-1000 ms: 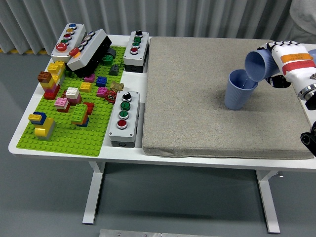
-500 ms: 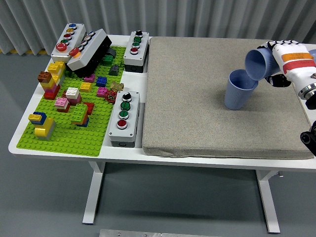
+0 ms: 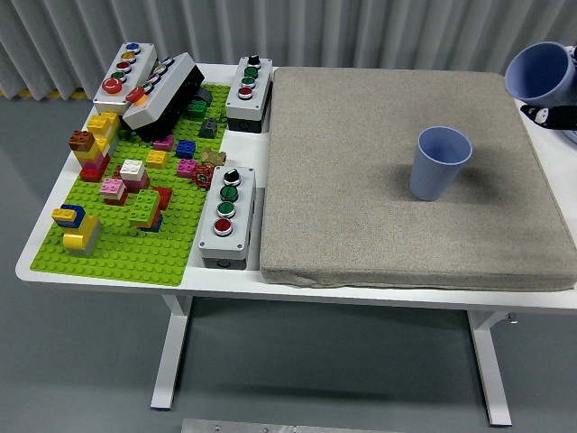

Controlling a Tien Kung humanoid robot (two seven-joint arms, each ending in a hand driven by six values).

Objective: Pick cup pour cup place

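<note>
A blue cup (image 3: 440,163) stands upright on the grey mat (image 3: 361,180), right of its middle. A second blue cup (image 3: 539,72) is held tilted, mouth toward the left, at the picture's right edge, above and right of the standing cup and well apart from it. My right hand (image 3: 554,112) is mostly cut off by the right edge; only dark fingers under the cup and a bit of white wrist show. It is shut on that second cup. My left arm is out of view.
A green brick baseplate (image 3: 126,244) with several loose bricks covers the table's left part. Four button boxes stand there: two at the back left (image 3: 149,86), one at the back middle (image 3: 249,81) and one near the front (image 3: 225,216).
My right hand has lifted the tilted cup away from the standing cup's rim, up and to the right, nearly out of the picture.
</note>
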